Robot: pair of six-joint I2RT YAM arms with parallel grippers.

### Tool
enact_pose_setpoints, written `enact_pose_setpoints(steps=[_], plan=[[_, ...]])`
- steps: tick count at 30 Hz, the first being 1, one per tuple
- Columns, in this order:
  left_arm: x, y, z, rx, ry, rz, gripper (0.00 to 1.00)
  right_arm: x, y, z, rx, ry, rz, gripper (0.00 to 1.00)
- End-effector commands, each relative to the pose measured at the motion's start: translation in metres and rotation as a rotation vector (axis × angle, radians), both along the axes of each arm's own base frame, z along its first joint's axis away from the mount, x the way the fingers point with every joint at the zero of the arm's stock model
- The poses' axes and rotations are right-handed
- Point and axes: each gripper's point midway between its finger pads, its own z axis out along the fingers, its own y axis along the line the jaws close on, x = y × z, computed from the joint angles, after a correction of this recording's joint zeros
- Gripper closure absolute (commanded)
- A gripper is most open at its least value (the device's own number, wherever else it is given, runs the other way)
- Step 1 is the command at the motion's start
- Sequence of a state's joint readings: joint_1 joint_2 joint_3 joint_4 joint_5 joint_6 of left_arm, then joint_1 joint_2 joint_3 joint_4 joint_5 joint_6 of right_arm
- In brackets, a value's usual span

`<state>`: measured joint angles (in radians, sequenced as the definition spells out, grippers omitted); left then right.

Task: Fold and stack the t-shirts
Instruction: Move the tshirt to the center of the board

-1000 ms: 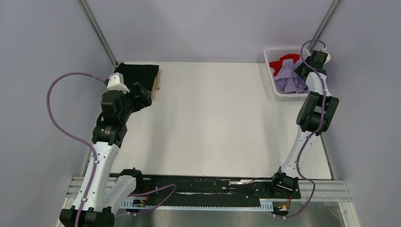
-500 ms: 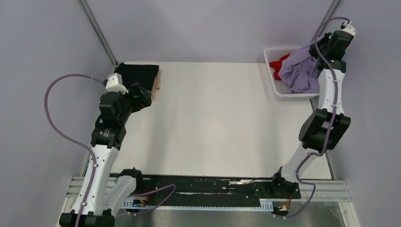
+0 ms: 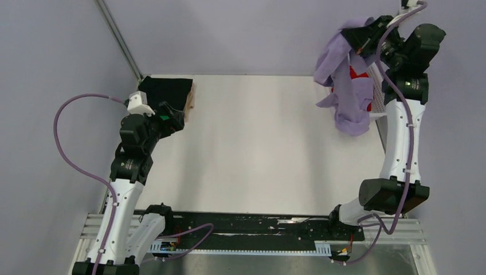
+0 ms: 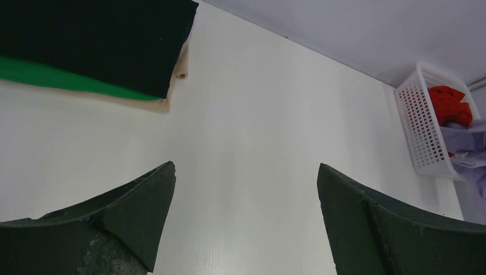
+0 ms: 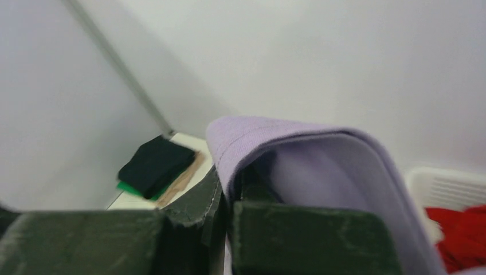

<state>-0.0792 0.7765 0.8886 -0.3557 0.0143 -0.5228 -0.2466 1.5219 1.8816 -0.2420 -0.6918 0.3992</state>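
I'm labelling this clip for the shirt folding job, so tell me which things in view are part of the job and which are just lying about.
Part of the job: lavender t-shirt, held up by the right gripper; red t-shirt in the white basket; black t-shirt folded over green t-shirt.
Just there: white basket; tan layer under the stack, unclear what; table.

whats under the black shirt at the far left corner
A folded green t-shirt lies directly under the black t-shirt, only its edge showing. Below that a tan layer peeks out; what it is cannot be told, since the stack covers most of it.
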Motion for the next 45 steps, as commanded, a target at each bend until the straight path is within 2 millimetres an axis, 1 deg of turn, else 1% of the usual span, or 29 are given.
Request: enact_pose_setpoints(steps=[1, 4, 7, 9, 11, 12, 16, 17, 19, 21, 22, 23, 24, 25, 27, 28, 29, 30, 31, 32, 33, 34, 35, 36, 39, 42, 43, 44, 45], plan=[[-0.002, -0.002, 0.011, -0.034, -0.043, 0.001, 0.0, -0.068, 0.095, 0.055, -0.065, -0.177, 0.321, 1.0], [-0.005, 0.0, 0.011, -0.039, -0.037, 0.014, 0.0, -0.097, 0.143, 0.07, -0.076, -0.242, 0.471, 1.0], [-0.009, 0.001, 0.009, -0.046, -0.027, 0.021, 0.0, -0.115, 0.177, 0.08, -0.061, -0.275, 0.574, 1.0], [-0.01, 0.006, 0.007, -0.042, -0.016, 0.053, 0.0, -0.123, 0.196, 0.082, -0.058, -0.286, 0.638, 1.0], [-0.011, 0.009, 0.006, -0.044, -0.004, 0.071, 0.0, -0.126, 0.209, 0.08, -0.052, -0.282, 0.682, 1.0], [-0.012, 0.01, 0.004, -0.042, 0.007, 0.075, 0.0, -0.127, 0.212, 0.079, -0.047, -0.277, 0.693, 1.0], [-0.013, 0.012, 0.003, -0.046, 0.02, 0.092, 0.0, -0.127, 0.219, 0.069, -0.016, -0.241, 0.734, 1.0], [-0.012, 0.012, 0.003, -0.05, 0.021, 0.097, 0.0, -0.124, 0.219, 0.063, -0.011, -0.225, 0.722, 1.0], [-0.012, 0.012, 0.002, -0.053, 0.029, 0.098, 0.0, -0.116, 0.212, 0.049, 0.007, -0.191, 0.64, 1.0], [-0.011, 0.013, -0.002, -0.056, 0.044, 0.105, 0.0, -0.097, 0.195, 0.023, 0.02, -0.148, 0.471, 1.0], [-0.011, 0.013, -0.005, -0.056, 0.057, 0.109, 0.0, -0.082, 0.182, 0.002, 0.031, -0.105, 0.352, 1.0], [-0.011, 0.013, -0.007, -0.061, 0.065, 0.113, 0.0, -0.067, 0.164, -0.024, 0.046, -0.048, 0.216, 1.0], [-0.011, 0.013, -0.011, -0.063, 0.081, 0.114, 0.0, -0.055, 0.146, -0.055, 0.065, 0.027, 0.082, 1.0], [-0.01, 0.012, -0.013, -0.072, 0.093, 0.11, 0.0, -0.048, 0.125, -0.091, 0.074, 0.114, -0.042, 1.0], [-0.008, 0.004, -0.023, -0.085, 0.129, 0.075, 0.0, -0.047, 0.087, -0.168, 0.071, 0.304, -0.24, 0.99], [-0.007, 0.002, -0.031, -0.087, 0.158, 0.066, 0.0, -0.052, 0.069, -0.203, 0.071, 0.385, -0.323, 0.9], [-0.006, -0.006, -0.043, -0.101, 0.205, 0.028, 0.0, -0.058, 0.051, -0.237, 0.071, 0.461, -0.405, 0.75], [-0.007, -0.01, -0.052, -0.107, 0.238, 0.008, 0.0, -0.065, 0.032, -0.264, 0.077, 0.521, -0.489, 0.58], [-0.007, -0.018, -0.065, -0.119, 0.286, -0.031, 0.0, -0.072, 0.016, -0.28, 0.087, 0.563, -0.555, 0.47], [-0.008, -0.021, -0.077, -0.125, 0.324, -0.047, 0.0, -0.078, 0.003, -0.292, 0.089, 0.594, -0.608, 0.32], [-0.008, -0.028, -0.089, -0.139, 0.364, -0.077, 0.0, -0.084, -0.008, -0.297, 0.093, 0.612, -0.659, 0.19], [-0.009, -0.03, -0.101, -0.146, 0.399, -0.087, 0.0, -0.088, -0.015, -0.298, 0.091, 0.612, -0.7, 0.05], [-0.007, -0.034, -0.11, -0.16, 0.429, -0.101, 0.0, -0.09, -0.021, -0.296, 0.085, 0.606, -0.728, 0.01], [-0.008, -0.038, -0.118, -0.17, 0.452, -0.116, 0.0, -0.092, -0.024, -0.294, 0.082, 0.595, -0.743, 0.0], [0.004, -0.044, -0.132, -0.187, 0.482, -0.142, 0.0, -0.096, -0.023, -0.295, 0.072, 0.593, -0.732, 0.0], [0.017, -0.051, -0.138, -0.207, 0.491, -0.167, 0.0, -0.097, -0.01, -0.307, 0.038, 0.63, -0.648, 0.0], [0.023, -0.052, -0.145, -0.208, 0.507, -0.17, 0.0, -0.098, -0.004, -0.31, 0.031, 0.642, -0.612, 0.0], [0.027, -0.053, -0.146, -0.211, 0.509, -0.177, 0.0, -0.099, 0.001, -0.315, 0.027, 0.656, -0.58, 0.0], [0.033, -0.054, -0.155, -0.212, 0.531, -0.178, 0.0, -0.1, 0.005, -0.319, 0.028, 0.668, -0.556, 0.0]])
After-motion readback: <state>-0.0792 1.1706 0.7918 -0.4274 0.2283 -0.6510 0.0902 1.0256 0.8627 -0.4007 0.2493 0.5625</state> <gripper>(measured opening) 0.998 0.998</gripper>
